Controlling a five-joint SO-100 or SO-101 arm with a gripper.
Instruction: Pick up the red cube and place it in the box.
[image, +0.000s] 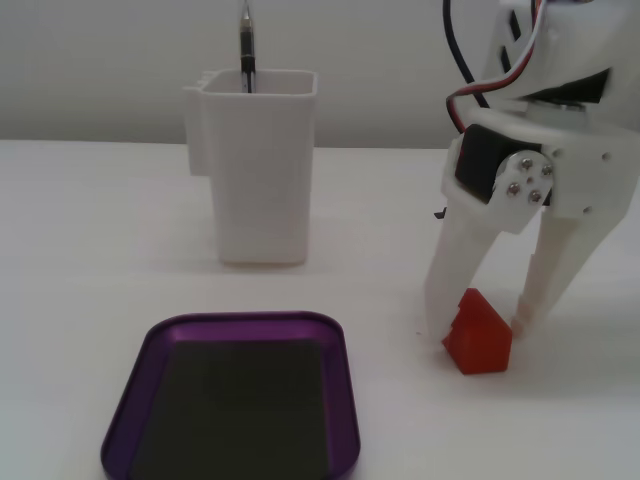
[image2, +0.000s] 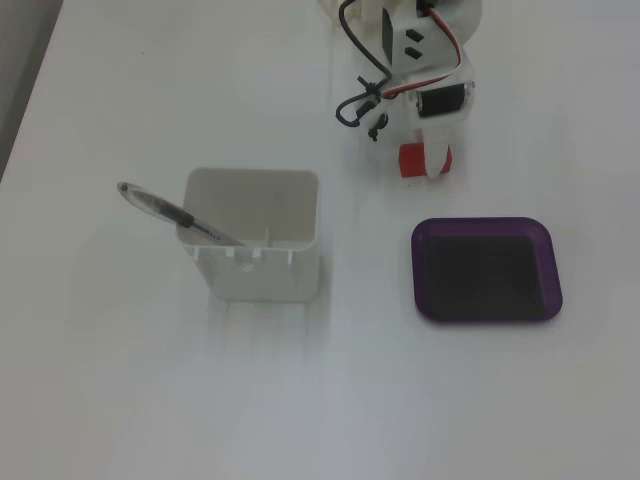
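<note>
The red cube (image: 477, 336) (image2: 413, 161) sat on the white worktop (image: 100, 250) just beside the box (image: 236, 396) (image2: 486, 269), outside its rim and lying flat. The white gripper (image: 478, 322) (image2: 432, 165) stood over the cube with a finger touching each side, closing around it. Farther from the box, a tall white container (image: 257, 165) (image2: 254, 244) held a pen (image2: 170, 213).

End effector (image2: 432, 165) over red cube (image2: 411, 161), just beside purple box (image2: 486, 226), w/ white container (image2: 258, 250) left.
</note>
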